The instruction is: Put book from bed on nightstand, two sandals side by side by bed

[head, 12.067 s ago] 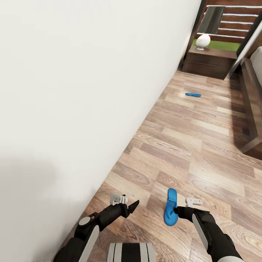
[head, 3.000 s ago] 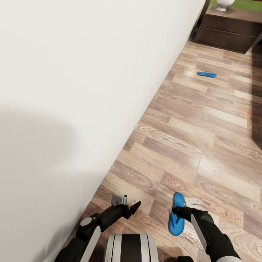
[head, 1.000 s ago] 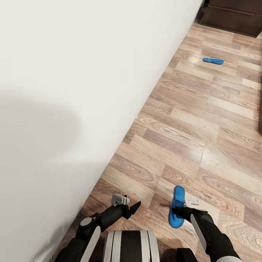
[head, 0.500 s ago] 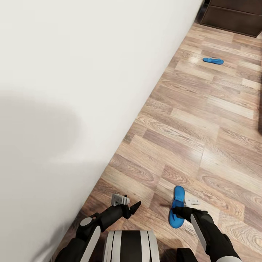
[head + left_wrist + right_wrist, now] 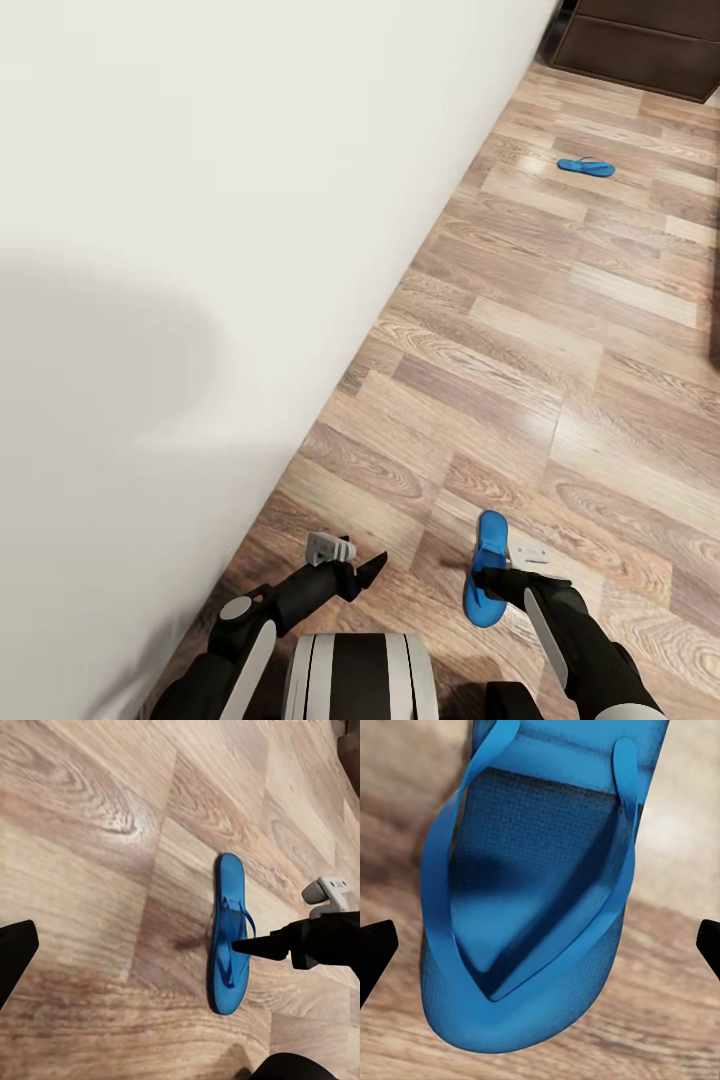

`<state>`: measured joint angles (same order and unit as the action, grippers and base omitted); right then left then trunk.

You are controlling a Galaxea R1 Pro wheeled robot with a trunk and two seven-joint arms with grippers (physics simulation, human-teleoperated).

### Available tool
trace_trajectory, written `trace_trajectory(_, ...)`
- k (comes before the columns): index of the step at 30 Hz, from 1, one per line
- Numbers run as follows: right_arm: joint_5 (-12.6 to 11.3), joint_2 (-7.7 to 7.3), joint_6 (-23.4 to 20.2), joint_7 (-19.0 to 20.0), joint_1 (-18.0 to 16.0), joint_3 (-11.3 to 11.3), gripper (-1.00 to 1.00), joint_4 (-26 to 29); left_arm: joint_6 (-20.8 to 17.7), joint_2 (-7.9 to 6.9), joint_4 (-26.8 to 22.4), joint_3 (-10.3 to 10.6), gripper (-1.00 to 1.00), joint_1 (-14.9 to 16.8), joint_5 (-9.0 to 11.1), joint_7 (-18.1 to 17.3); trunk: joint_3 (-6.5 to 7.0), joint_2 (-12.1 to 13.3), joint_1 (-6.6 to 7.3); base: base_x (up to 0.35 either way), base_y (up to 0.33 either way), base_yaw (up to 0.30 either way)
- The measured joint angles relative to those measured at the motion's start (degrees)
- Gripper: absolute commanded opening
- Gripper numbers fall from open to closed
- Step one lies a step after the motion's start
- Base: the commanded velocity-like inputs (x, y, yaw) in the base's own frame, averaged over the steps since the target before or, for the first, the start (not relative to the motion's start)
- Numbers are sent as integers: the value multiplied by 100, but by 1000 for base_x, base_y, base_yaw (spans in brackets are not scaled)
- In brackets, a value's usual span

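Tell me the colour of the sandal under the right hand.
Bright blue sandal, straps included; the right wrist view shows it best.

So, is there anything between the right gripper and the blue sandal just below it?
Nothing visible. The right gripper is open directly over the near sandal, and its wrist camera sees the sandal's straps unobstructed, with bare wood floor around it.

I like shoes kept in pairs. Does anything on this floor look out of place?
Yes: the two sandals are split up. One sandal lies at the right gripper, whose fingers are spread wide above it; the other sandal lies far off near the dark cabinet.
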<state>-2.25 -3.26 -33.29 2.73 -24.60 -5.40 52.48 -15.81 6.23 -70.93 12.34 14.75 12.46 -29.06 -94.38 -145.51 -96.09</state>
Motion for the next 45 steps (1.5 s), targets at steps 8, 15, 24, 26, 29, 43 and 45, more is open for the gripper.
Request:
trace_trajectory(8,-3,0,0,1,0,-4,100,0,-15,-4,-344,0,100,0,15,-15,0,0,0,0,0,0)
trace_trajectory(15,-5,0,0,0,0,-4,100,-2,-43,-5,-806,-1,100,0,231,-52,0,0,0,0,0,0)
trace_trajectory(24,-6,0,0,-1,0,-4,100,-6,-71,-18,-969,23,100,-2,981,-177,0,0,0,0,0,0)
trace_trajectory(26,-7,0,0,-3,0,-4,100,-7,-70,-18,-967,29,100,-5,997,-178,0,0,0,0,0,0)
trace_trajectory(29,-7,0,0,-5,0,-3,100,-8,-69,-18,-964,34,100,-8,1009,-180,0,0,0,0,0,0)
trace_trajectory(43,-8,4,0,-7,0,1,100,-8,-59,-9,-938,36,100,-26,1006,-163,0,0,0,0,0,0)
trace_trajectory(45,-8,3,0,-8,0,2,100,-8,-57,-9,-938,36,100,-26,1006,-162,0,0,0,0,0,0)
